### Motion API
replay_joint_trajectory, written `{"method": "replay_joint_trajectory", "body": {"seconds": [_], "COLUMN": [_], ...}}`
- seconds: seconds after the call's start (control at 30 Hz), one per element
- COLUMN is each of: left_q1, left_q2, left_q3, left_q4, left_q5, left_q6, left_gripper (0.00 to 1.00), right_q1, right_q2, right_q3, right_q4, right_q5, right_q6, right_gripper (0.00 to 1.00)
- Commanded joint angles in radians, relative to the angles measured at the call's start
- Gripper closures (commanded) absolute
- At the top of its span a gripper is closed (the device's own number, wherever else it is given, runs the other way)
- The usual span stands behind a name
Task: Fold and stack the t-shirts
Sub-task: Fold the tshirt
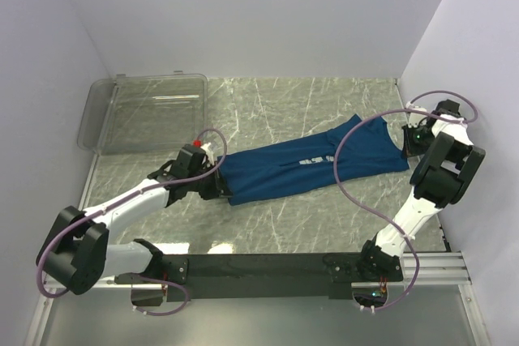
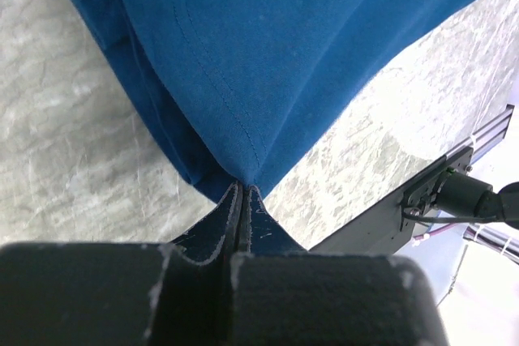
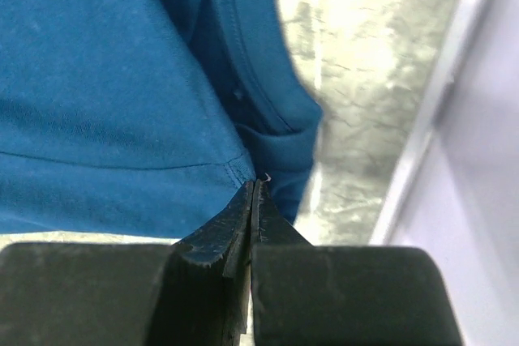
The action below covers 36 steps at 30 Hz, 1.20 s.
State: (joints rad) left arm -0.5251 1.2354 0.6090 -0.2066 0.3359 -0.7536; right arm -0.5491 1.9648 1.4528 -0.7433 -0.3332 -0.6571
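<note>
A dark blue t-shirt (image 1: 316, 166) lies folded into a long strip across the marble table, a pale print showing at its middle. My left gripper (image 1: 221, 188) is shut on the strip's left end. In the left wrist view, the cloth (image 2: 268, 54) runs to a point between the closed fingertips of that gripper (image 2: 242, 188). My right gripper (image 1: 405, 148) sits at the strip's right end. In the right wrist view it (image 3: 257, 182) is shut on a hemmed corner of the shirt (image 3: 105, 95), beside the collar.
A clear plastic bin (image 1: 146, 111) stands at the back left. The black and silver base rail (image 1: 284, 269) runs along the near edge and also shows in the left wrist view (image 2: 438, 200). The right wall (image 3: 486, 160) is close to my right gripper.
</note>
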Motion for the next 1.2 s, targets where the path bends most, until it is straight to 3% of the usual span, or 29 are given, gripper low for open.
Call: {"method": "replay_joint_trajectory", "body": {"seconds": [0.0, 0.8, 1.17], "left_q1": [-0.003, -0.05, -0.079], "left_q2": [-0.043, -0.042, 0.036], "left_q3": [-0.029, -0.161, -0.153], "left_q4": [-0.017, 0.027, 0.004], "left_q5": [0.017, 0.066, -0.038], "left_q6": [-0.007, -0.09, -0.148], "left_gripper": [1.0, 0.99, 0.98], "right_q1": [-0.031, -0.132, -0.143], "right_q2": [-0.063, -0.101, -0.115], "right_q3": [0.011, -0.066, -0.112], "right_q4": [0.024, 0.035, 0.041], "right_q5": [0.029, -0.007, -0.007], "right_q6": [-0.016, -0.091, -0.116], "right_gripper": [1.0, 1.0, 0.99]}}
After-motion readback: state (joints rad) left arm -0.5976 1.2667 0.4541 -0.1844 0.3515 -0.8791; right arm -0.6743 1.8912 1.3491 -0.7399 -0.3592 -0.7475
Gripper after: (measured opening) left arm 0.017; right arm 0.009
